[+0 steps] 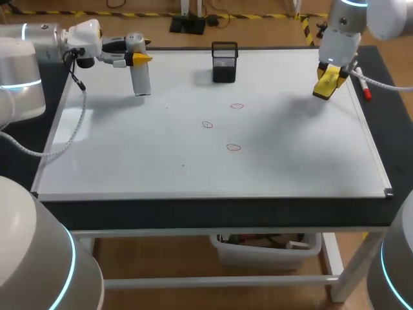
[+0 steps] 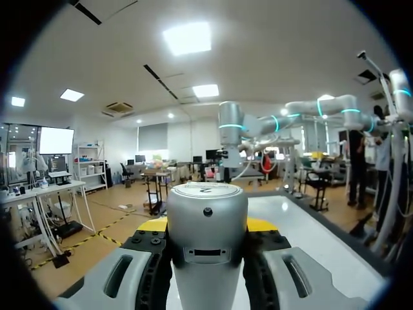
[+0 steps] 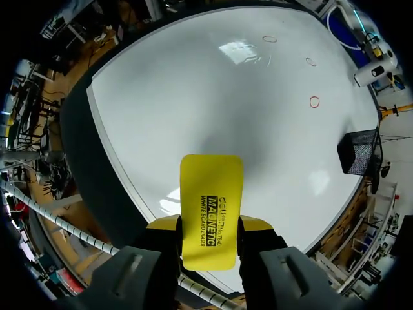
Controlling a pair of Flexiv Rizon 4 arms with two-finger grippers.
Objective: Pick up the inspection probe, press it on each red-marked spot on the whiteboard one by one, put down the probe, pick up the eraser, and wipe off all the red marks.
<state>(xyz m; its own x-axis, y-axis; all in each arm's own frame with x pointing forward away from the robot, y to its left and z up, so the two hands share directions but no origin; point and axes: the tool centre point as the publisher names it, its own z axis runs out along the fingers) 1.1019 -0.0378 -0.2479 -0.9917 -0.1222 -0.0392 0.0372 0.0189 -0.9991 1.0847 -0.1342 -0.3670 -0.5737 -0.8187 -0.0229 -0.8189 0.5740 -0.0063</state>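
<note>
Three red marks (image 1: 233,147) are drawn on the whiteboard (image 1: 129,161) that covers the worktop. That one is the nearest, a second (image 1: 207,124) lies a little farther back, and a third (image 1: 237,106) is farthest. All are small rings near the middle, well apart from both hands. There is one probe, one eraser, one marker pen and one mesh holder. Farther back on the right, the right hand (image 1: 328,79) is clamped on the yellow eraser (image 3: 210,206) from both sides. The eraser's long axis runs along the fingers, and its free end sticks out ahead of them, tilted down over the board's far right part and clear of the surface. The marker pen (image 1: 362,84) lies just beside it at the board's right edge. At the far left, the left hand (image 1: 141,58) lies level, closed on the grey inspection probe (image 1: 141,79). The probe stands upright, crosswise to the fingers, cap up; I cannot tell whether its lower end touches the board. Farthest back, the black mesh holder (image 1: 224,62) stands by the far edge.
</note>
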